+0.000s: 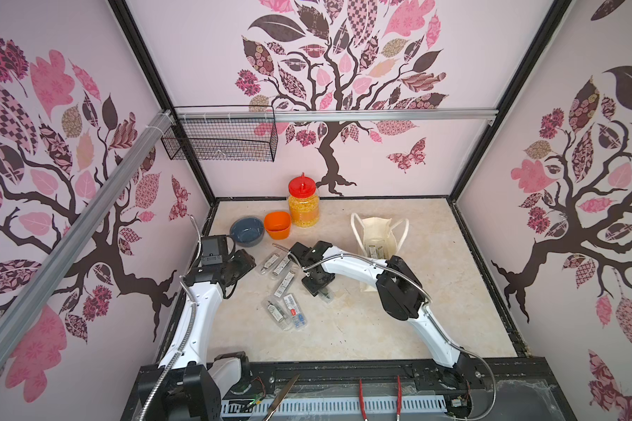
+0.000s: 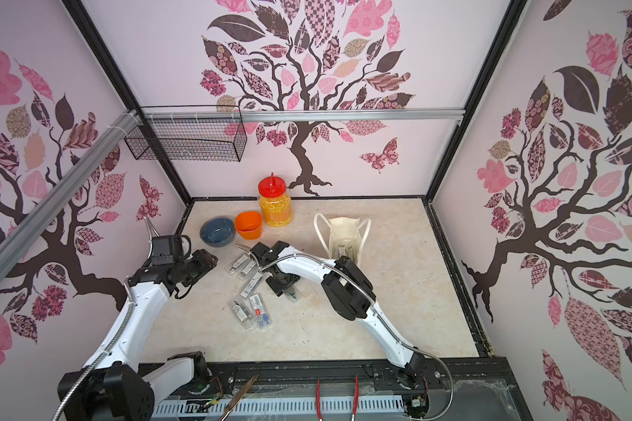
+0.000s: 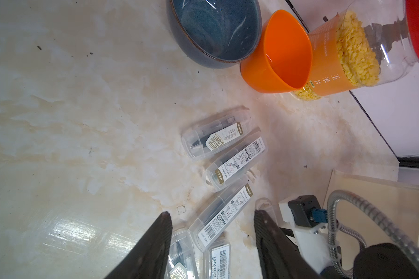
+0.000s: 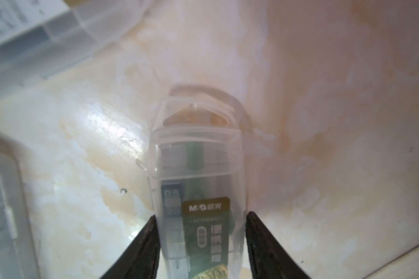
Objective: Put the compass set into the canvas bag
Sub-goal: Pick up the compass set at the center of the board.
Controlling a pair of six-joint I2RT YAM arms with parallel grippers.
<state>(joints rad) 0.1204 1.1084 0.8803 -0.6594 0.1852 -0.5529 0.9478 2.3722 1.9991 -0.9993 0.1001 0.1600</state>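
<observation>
Since your right jaws are closing on the compass case [image 4: 198,183] across its width, long axis pointing ahead, the bag [image 1: 374,226] lies near that arm; left jaws open, empty.

A robot test booth: black-framed walls [image 1: 380,164] papered with pink tree decals box in a marble-look tabletop [image 1: 380,328], an aluminium rail [image 1: 343,116] and wire basket [image 1: 219,142] hang high beyond the left gripper [image 3: 211,213], and red-handled pliers [image 1: 361,397] lie well behind it on slotted cable ducting [image 1: 325,406].
</observation>
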